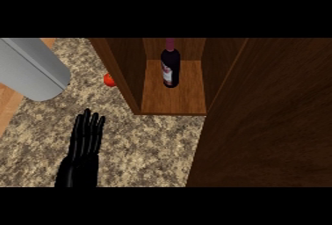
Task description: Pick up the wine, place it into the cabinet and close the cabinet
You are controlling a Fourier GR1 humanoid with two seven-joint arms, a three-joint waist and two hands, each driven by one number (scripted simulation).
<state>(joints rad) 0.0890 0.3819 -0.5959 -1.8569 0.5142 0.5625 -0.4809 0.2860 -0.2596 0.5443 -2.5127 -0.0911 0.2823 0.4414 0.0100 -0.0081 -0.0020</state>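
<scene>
Wine bottle (171, 68): dark glass, pale label, standing upright on the cabinet (173, 99) shelf, toward the far end. Cabinet door (266, 118): dark wood, swung open at right. Left hand (83, 147): black, fingers straight and together, holding nothing, over the speckled counter (146, 145) at near left. Red object (110, 79): beside the cabinet's left wall. Grey cylinder (32, 68): far left.

counter (142, 140): speckled stone | on it: open wooden cabinet (126, 70), red fruit (110, 79) just beside
</scene>
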